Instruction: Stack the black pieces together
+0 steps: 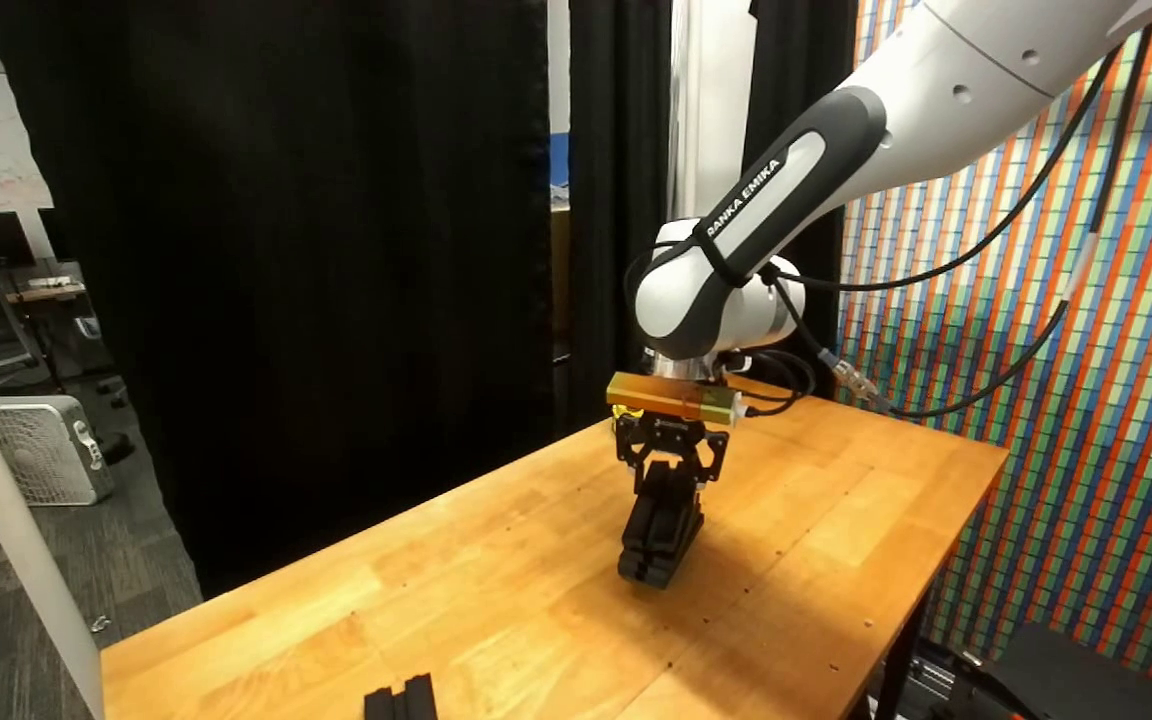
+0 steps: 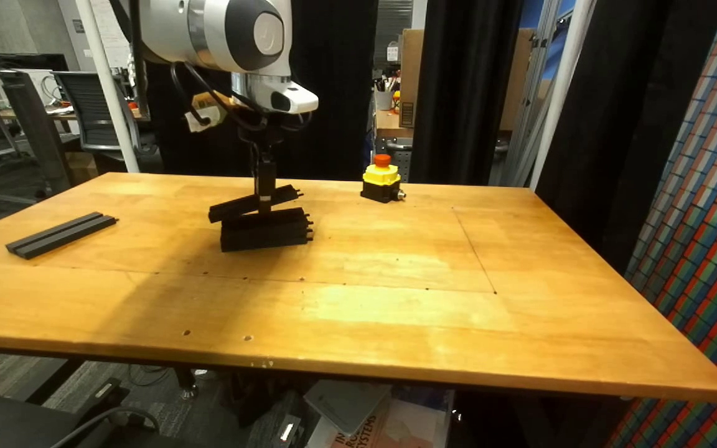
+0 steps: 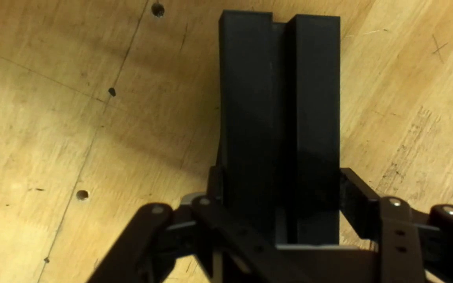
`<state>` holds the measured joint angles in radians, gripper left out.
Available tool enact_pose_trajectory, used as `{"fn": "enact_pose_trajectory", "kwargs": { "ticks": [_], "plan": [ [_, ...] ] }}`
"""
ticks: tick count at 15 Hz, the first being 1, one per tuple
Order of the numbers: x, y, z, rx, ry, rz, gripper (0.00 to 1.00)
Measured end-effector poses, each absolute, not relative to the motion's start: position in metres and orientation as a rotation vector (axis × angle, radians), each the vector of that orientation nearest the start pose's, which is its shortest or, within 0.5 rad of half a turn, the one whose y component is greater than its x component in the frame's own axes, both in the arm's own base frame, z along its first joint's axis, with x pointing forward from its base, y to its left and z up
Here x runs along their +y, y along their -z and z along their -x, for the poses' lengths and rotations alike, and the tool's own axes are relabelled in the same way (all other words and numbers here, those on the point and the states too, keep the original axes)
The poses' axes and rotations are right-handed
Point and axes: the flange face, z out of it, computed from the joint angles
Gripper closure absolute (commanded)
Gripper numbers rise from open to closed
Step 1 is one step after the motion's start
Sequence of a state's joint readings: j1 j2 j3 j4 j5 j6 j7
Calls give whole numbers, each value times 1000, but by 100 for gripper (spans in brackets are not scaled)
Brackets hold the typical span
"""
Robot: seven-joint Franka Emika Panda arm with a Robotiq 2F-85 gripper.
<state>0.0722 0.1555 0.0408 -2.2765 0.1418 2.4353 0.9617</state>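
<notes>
Jaws grip black pieces (image 3: 250, 114)

1. Wrist view: the gripper (image 3: 280, 184), blurred and cut off, hides the held piece's (image 3: 250, 110) near end.
2. In an exterior view, the button (image 1: 623, 411) behind the gripper is nearly hidden.
3. There too, well apart from the gripper, the edge cuts off black bars (image 1: 401, 703).
</notes>
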Motion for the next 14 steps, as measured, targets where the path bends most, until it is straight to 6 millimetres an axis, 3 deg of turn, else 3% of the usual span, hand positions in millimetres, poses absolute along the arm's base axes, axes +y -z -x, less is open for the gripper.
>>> {"fn": "enact_pose_trajectory", "kwargs": {
  "ticks": [6,14],
  "plan": [
    [51,-276,-530,1403,-98,2691,53],
    [39,-275,-534,1405,-97,2637,53]
  ]
}}
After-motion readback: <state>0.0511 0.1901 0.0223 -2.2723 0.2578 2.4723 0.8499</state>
